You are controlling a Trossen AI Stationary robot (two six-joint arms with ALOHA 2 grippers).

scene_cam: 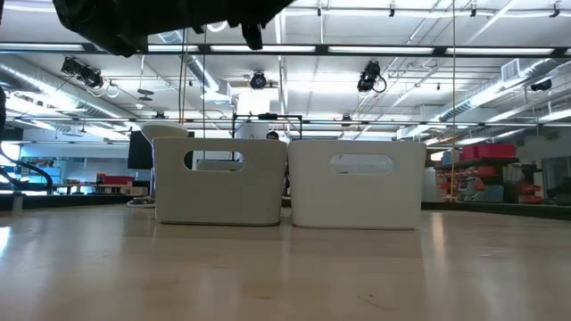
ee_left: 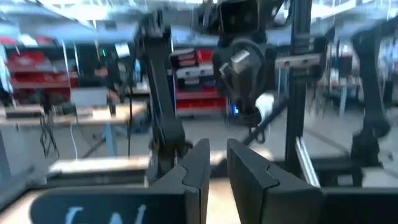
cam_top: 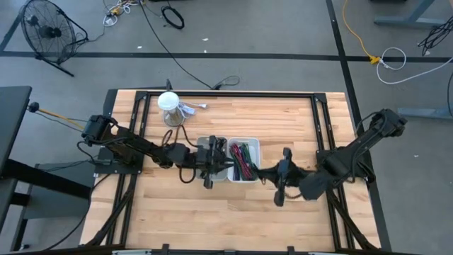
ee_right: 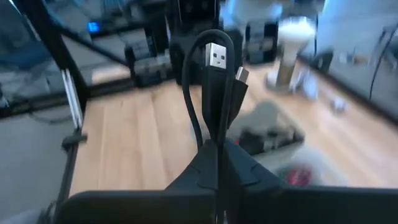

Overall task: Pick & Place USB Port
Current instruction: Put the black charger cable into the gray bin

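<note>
Two white bins stand side by side mid-table: the left bin (cam_top: 207, 170) and the right bin (cam_top: 252, 145), which holds several coloured cables (cam_top: 244, 163). Both bins show in the low view (scene_cam: 219, 183) (scene_cam: 357, 183). My right gripper (cam_top: 270, 174) is just right of the right bin, above the table, shut on a black USB cable (ee_right: 214, 93). My left gripper (cam_top: 224, 161) hovers over the bins, pointing toward the table's right edge. Its fingers (ee_left: 219, 171) stand a little apart and hold nothing. The left wrist view also shows the cable's plug (ee_left: 240, 61) farther off. My right gripper pinches the black USB cable between its two fingers at a folded stretch (ee_right: 217, 140) below the plugs. The cable rises past the fingertips in a narrow loop. Its silver USB plug (ee_right: 216, 56) is on top, with a smaller plug (ee_right: 241, 74) beside it. The cable is clear of the table.
A white cup-like thing (cam_top: 168, 106) with small silver parts beside it stands at the table's far left. Bare wood lies along the near edge (cam_top: 226, 219). Black frame rails (cam_top: 322, 127) run along the table's sides.
</note>
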